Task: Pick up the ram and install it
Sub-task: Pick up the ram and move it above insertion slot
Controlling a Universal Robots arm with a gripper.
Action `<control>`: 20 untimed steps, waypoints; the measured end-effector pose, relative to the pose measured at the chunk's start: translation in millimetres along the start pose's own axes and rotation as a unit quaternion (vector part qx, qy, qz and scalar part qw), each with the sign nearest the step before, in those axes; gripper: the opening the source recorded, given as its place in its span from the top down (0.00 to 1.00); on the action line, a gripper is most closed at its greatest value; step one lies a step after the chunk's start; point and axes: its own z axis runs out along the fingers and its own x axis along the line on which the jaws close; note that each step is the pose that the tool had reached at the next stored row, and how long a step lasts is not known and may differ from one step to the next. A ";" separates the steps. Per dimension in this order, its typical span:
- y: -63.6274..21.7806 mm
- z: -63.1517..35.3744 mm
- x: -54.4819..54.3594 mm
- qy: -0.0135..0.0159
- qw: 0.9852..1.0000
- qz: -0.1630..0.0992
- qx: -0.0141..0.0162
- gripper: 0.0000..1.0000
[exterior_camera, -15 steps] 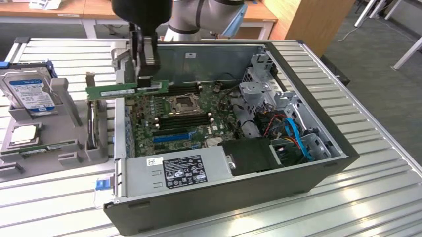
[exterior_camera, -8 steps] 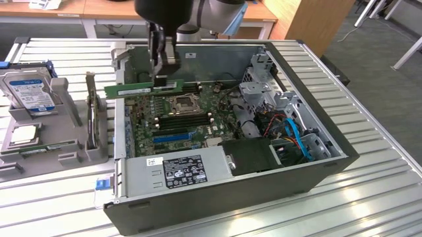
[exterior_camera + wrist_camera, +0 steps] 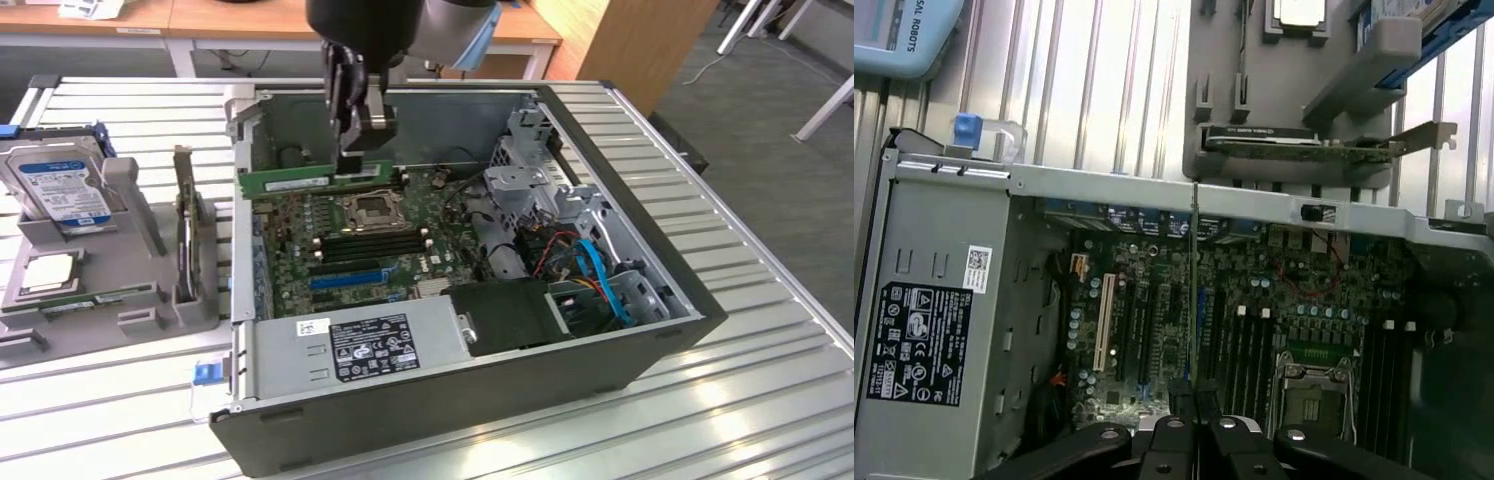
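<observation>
The black metal gripper has its fingers clenched on the ram, a long, thin, flat green board with a pale label. The stick hangs level above the far edge of the motherboard, over the open computer case. In the wrist view the ram appears edge-on as a fine line rising from the gripper.

The case is a dark, matte metal box lying on its side. It holds a square silver processor socket, long black slots, a long blue slot and a grey power supply with a black label.

It rests on a ribbed, shiny metal table. At the exterior view's left, a grey moulded holder carries a hard drive. Wooden desks stand behind, on grey carpet.
</observation>
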 end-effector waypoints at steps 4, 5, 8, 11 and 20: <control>-9.3 -0.7 0.8 0.000 1.000 0.000 0.000 0.89; -11.7 -0.8 1.0 0.000 1.000 0.000 0.000 0.89; -16.7 -1.2 1.5 0.000 1.000 0.000 0.000 0.89; -16.9 -1.2 1.5 0.000 1.000 0.000 0.000 0.89; -18.4 -1.3 1.6 -0.001 1.000 0.015 0.000 0.89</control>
